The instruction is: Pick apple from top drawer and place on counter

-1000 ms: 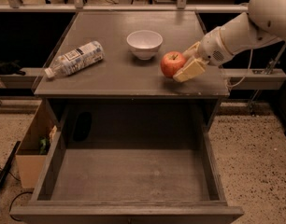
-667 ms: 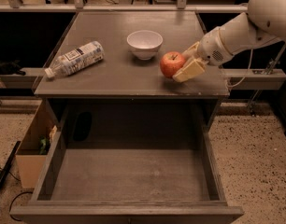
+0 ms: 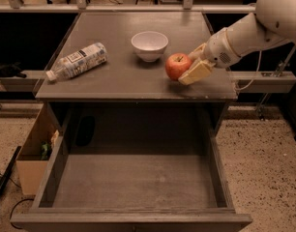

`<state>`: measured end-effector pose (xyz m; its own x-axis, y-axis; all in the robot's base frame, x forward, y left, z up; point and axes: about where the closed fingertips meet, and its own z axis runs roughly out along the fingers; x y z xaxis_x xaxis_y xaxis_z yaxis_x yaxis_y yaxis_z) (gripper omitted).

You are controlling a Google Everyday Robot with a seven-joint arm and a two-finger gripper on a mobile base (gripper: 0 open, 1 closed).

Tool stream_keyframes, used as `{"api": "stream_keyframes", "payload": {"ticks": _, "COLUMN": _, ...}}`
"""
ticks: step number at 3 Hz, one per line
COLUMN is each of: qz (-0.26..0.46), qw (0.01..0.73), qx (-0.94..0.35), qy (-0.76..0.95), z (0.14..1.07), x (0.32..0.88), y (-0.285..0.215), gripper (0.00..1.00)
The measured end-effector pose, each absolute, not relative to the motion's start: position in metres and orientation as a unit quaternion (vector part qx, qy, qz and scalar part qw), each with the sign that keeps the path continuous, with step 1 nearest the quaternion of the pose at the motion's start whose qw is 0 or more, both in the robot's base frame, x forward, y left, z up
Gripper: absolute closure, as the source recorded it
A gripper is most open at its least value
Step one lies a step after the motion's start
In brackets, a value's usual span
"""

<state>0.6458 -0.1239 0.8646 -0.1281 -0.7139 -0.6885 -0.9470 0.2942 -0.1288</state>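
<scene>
The red apple (image 3: 177, 65) rests on the grey counter (image 3: 124, 69), near its front right, just right of the white bowl. My gripper (image 3: 187, 67) reaches in from the right on a white arm and is opening around the apple, with one tan finger (image 3: 197, 72) in front of it and the other behind it. The top drawer (image 3: 133, 182) is pulled fully open below the counter, and a dark oval shape shows at its back left.
A white bowl (image 3: 149, 45) stands at the counter's middle back. A plastic bottle (image 3: 78, 60) lies on its side at the left. A tan cardboard box (image 3: 34, 151) sits on the floor left of the drawer. A metal rail (image 3: 264, 76) runs behind at the right.
</scene>
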Motion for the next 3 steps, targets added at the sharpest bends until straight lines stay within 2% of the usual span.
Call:
{"api": "stream_keyframes", "payload": {"ticks": 1, "qz": 0.173, "qw": 0.336, "qx": -0.568, "qy": 0.731, "z": 0.8646, "x": 0.6458, "y": -0.1239, "gripper": 0.04}}
{"api": "stream_keyframes", "payload": {"ticks": 2, "qz": 0.173, "qw": 0.336, "qx": -0.568, "qy": 0.731, "z": 0.8646, "x": 0.6459, "y": -0.1238, "gripper": 0.00}}
{"api": "stream_keyframes", "payload": {"ticks": 3, "qz": 0.173, "qw": 0.336, "qx": -0.568, "qy": 0.731, "z": 0.8646, "x": 0.6459, "y": -0.1238, "gripper": 0.00}}
